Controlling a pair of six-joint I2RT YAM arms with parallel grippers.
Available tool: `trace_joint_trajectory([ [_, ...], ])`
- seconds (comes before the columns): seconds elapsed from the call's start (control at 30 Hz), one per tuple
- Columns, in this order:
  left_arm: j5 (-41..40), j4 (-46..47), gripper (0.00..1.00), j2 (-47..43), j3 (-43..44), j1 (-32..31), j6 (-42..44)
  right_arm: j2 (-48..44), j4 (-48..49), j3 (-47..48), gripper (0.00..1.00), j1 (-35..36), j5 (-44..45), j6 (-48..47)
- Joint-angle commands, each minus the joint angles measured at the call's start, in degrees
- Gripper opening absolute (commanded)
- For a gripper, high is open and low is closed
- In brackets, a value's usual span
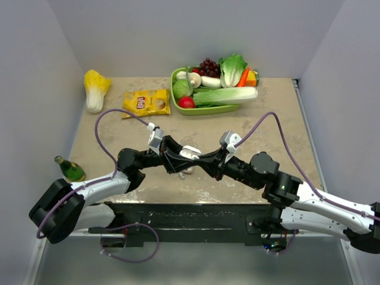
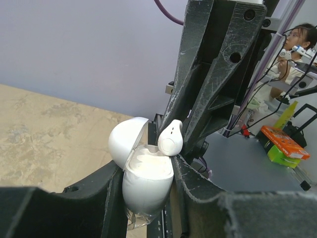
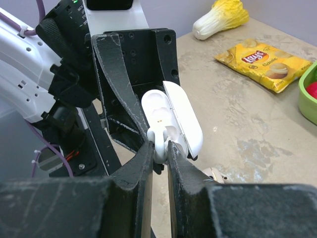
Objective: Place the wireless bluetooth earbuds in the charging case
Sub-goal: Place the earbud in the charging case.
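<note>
The table (image 1: pixel 267 119) lies well below the charging case (image 2: pixel 146 183), so a dropped part would fall far. Your left gripper (image 2: pixel 148 198) clamps the case's lower shell, with the lid (image 2: pixel 126 141) swung open. Hold it rigid. Your right gripper (image 3: pixel 159 149), jaws narrow, pinches one earbud (image 3: pixel 158 140) at the case's mouth. Align the bud with its well, press it in straight, and let go only once it seats.

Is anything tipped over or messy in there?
No. The green bottle seems to stand upright at the left edge of the table. Nothing looks spilled. The earbud pokes out above the open charging case, not seated yet.
</note>
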Motion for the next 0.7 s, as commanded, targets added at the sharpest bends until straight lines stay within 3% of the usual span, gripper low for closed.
trace_joint_trajectory([
  [0.0,1.45,36.19,0.00,-1.78,0.05,-0.48,-0.48,0.69,-0.07,1.29,0.00,-0.13,3.73,-0.01],
  [0.67,2.51,36.19,0.00,-2.39,-0.04,-0.40,-0.84,2.09,-0.42,1.29,0.00,-0.13,1.89,0.08],
])
